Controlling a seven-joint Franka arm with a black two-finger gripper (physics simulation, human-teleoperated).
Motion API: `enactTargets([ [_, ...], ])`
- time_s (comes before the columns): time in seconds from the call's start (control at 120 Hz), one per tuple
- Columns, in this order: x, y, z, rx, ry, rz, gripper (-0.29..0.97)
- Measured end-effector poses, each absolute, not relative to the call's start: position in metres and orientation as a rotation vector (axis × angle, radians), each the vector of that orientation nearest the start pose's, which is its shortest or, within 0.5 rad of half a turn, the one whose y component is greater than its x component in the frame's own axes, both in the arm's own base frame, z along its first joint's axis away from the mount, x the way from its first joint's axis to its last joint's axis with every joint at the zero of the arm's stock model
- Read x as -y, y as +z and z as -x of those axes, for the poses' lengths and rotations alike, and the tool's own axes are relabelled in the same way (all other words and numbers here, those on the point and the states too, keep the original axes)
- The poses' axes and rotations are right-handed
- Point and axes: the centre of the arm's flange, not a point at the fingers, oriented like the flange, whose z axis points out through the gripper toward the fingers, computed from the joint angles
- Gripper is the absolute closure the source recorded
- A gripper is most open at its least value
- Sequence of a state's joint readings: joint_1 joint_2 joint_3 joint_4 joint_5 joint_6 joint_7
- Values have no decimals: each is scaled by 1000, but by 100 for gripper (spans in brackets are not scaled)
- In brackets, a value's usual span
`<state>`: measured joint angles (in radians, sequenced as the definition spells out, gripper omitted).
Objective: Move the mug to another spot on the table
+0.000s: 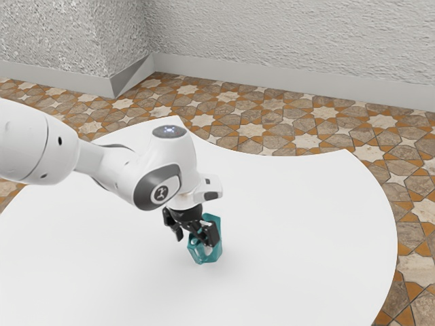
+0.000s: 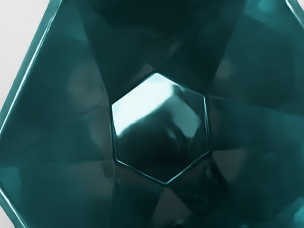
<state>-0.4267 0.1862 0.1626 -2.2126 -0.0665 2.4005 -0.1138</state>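
in the exterior view the gripper (image 1: 196, 236) covers the upper part of the mug (image 1: 205, 254), so the mug's rim and the grip on it cannot be made out. the arm (image 1: 41, 153) and the table (image 1: 306, 224) are cut off at edges well away from the mug. in the wrist view the mug's walls run past every edge.

Bright, even light on table (image 1: 306, 224); pale glare inside the mug (image 2: 156, 126)

My arm (image 1: 102, 166): glossy white rounded links, small dark dots on the widest. Grey joint cap (image 1: 158, 192) carries a white emblem. Just above the cap, a glowing pale disc (image 1: 168, 131); below the cap, my black two-finger gripper (image 1: 196, 236).
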Motion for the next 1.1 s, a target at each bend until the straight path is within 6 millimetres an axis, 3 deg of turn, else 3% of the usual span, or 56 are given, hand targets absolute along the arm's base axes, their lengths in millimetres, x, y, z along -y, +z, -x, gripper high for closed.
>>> enactTargets([
  [0.333,143,283,-527,-160,-13,3153,21],
  [0.633,141,278,-521,-153,0,3146,22],
  [0.742,141,280,-521,-150,-6,3150,22],
  [0.833,140,286,-521,-152,-20,3152,32],
  [1.1,138,290,-524,-163,-38,3148,42],
])
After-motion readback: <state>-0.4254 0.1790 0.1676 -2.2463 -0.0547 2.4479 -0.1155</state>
